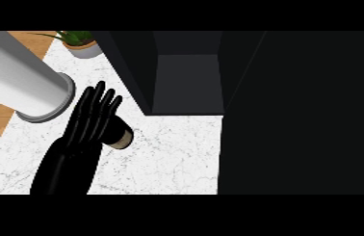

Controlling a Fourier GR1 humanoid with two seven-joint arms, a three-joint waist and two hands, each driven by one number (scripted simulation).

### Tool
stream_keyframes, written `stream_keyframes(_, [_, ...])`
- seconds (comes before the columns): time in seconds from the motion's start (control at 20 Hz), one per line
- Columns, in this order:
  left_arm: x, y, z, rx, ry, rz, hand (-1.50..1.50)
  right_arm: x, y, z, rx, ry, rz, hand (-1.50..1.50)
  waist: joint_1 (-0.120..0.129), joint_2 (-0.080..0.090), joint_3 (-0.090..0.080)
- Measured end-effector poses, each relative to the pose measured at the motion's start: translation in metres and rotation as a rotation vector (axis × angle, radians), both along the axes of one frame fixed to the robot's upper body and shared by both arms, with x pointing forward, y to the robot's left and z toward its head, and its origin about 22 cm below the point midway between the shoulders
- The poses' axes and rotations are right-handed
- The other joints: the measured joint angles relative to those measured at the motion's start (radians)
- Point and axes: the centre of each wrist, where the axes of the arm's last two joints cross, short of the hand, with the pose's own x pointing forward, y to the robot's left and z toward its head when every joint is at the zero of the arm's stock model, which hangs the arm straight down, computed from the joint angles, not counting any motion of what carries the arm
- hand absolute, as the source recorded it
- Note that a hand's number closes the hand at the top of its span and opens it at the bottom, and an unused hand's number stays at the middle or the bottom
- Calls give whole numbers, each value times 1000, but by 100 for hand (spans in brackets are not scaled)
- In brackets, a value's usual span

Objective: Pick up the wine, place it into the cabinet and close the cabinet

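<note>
Left hand: I see my left hand at the near left, fingers straight and held together, pointing far.
Wine: the wine stands on the bench just right of the hand, mostly hidden behind it.
Cylinder: a grey-white cylinder stands at the far left.
Cabinet: the dark cabinet stands open, far right.
Bench: white marble bench.
Plant: a potted plant at the far left.

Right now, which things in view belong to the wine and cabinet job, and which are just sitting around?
For the job: wine bottle, standing on the counter; open cabinet; left hand, over the bottle.
Just around: potted plant.
</note>
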Motion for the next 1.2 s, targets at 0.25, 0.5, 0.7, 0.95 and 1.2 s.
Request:
stream_keyframes(0.25, [-19, -23, 20, -35, 20, -26, -150, -13, -1, 14, -4, 24, 27, -150, 4, 0, 0])
stream_keyframes(0.5, [-33, -31, 39, -46, 23, -31, -150, -15, 10, 27, -2, 40, 40, -150, 6, 0, 0])
stream_keyframes(0.7, [-46, -31, 51, -66, 28, -17, -150, -18, 16, 32, -3, 44, 41, -150, 7, 0, 0])
stream_keyframes(0.95, [-49, -28, 57, -78, 30, 10, -150, -16, 23, 42, -2, 50, 41, -150, 7, 1, 0])
stream_keyframes(1.2, [-57, -18, 67, -76, 40, 61, -150, -17, 19, 44, -22, 53, 22, -150, 6, 1, 0])
